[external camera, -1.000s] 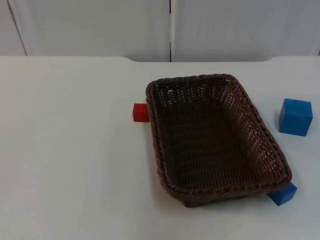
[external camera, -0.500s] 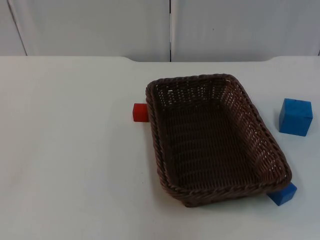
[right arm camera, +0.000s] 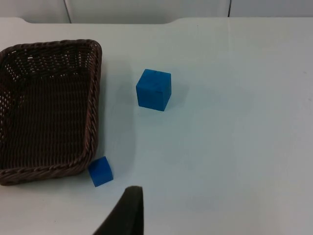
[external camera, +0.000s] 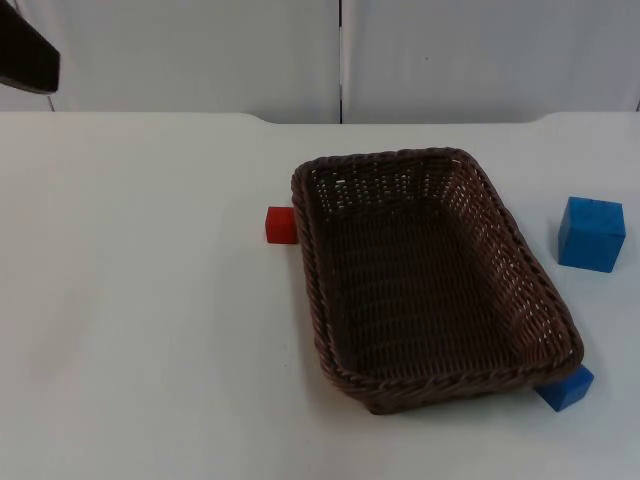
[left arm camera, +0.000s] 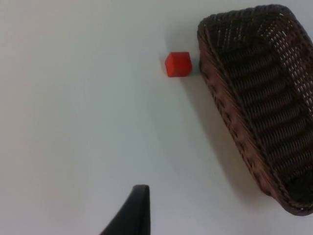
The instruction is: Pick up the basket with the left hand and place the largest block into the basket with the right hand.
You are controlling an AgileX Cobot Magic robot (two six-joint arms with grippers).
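Entering at the far left corner of the top view, the left arm (external camera: 25, 55) shows as a dark shape above the table's (external camera: 140, 330) far edge, well away from everything on it. It was not there half a second ago; the basket and the three blocks lie just as they did then.

The left gripper (left arm camera: 132, 215) hangs over bare table, with one black fingertip (left arm camera: 138, 205) visible; whether it is open or closed I cannot tell, and it holds nothing that can be seen. The brown woven basket (external camera: 430, 275) rests flat on the table to the right of this gripper and apart from it. A small red block (external camera: 281, 225) sits just beside the basket's left wall near its far corner.

The right gripper (right arm camera: 124, 213) waits over the near right part of the table, its opening also impossible to judge. The large blue block (right arm camera: 154, 89) stands beyond it, right of the basket and untouched. A small blue block (right arm camera: 100, 171) lies closer to it, against the basket's near right corner.
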